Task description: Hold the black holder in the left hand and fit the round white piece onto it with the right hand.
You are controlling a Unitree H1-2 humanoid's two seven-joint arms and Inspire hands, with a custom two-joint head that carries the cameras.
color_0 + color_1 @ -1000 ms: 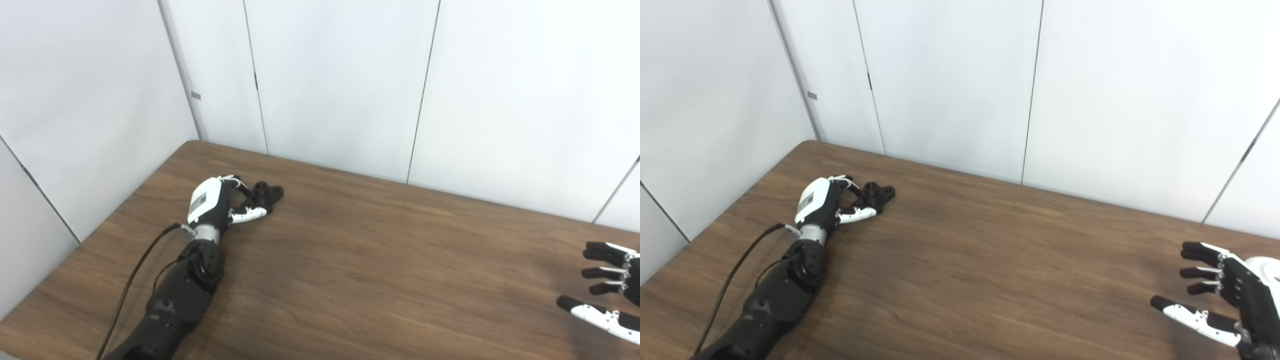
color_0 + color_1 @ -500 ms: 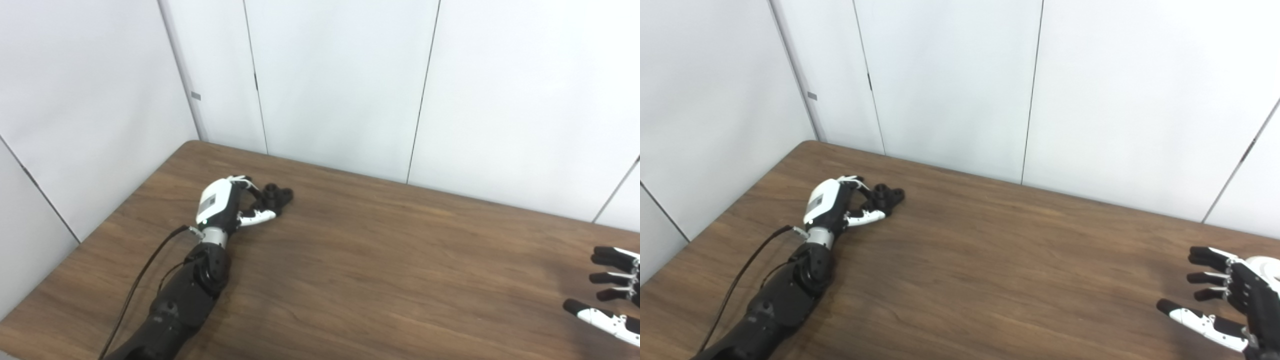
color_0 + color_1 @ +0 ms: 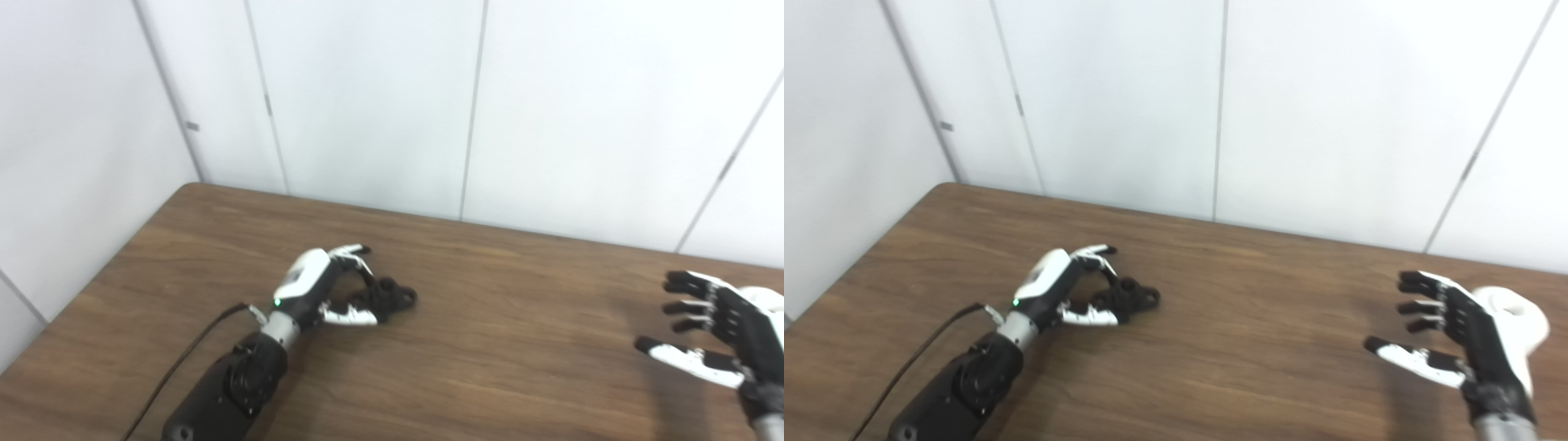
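The black holder is grasped by the left hand, fingers curled over its near end and thumb pressed along its front, while it lies low on the brown table; its far end is left exposed, presumably so that the other part can be fitted there. Well to the right of the holder, the right hand is held spread and empty above the table, palm turned toward the holder. Just behind that hand, partly hidden by it, the round white piece is seen resting on the table, not yet taken up.

Compared with a second ago, the camera is seen to have swung, since walls and table edge have shifted together. Beyond that, the holder has been drawn away from the table's far left corner toward the middle. The right hand's spread has been kept.
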